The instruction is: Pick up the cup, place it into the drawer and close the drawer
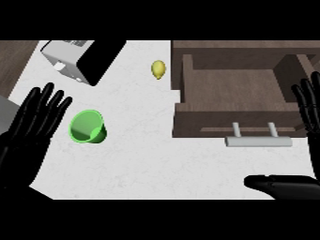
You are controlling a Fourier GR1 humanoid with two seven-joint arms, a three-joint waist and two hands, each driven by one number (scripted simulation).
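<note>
Nothing is done yet: the green cup (87,126) stands upright on the bench (155,154), just beside the spread left hand (34,119). The drawer (235,91) stands open, the right hand (318,105) flat and open alongside it.

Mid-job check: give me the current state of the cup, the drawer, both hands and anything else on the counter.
green cup: upright on the counter, not held
drawer: pulled open, nothing inside
left hand: open, beside the cup
right hand: open, at the drawer's right side
yellow fruit: lying left of the drawer
toaster: at the counter's back
</note>
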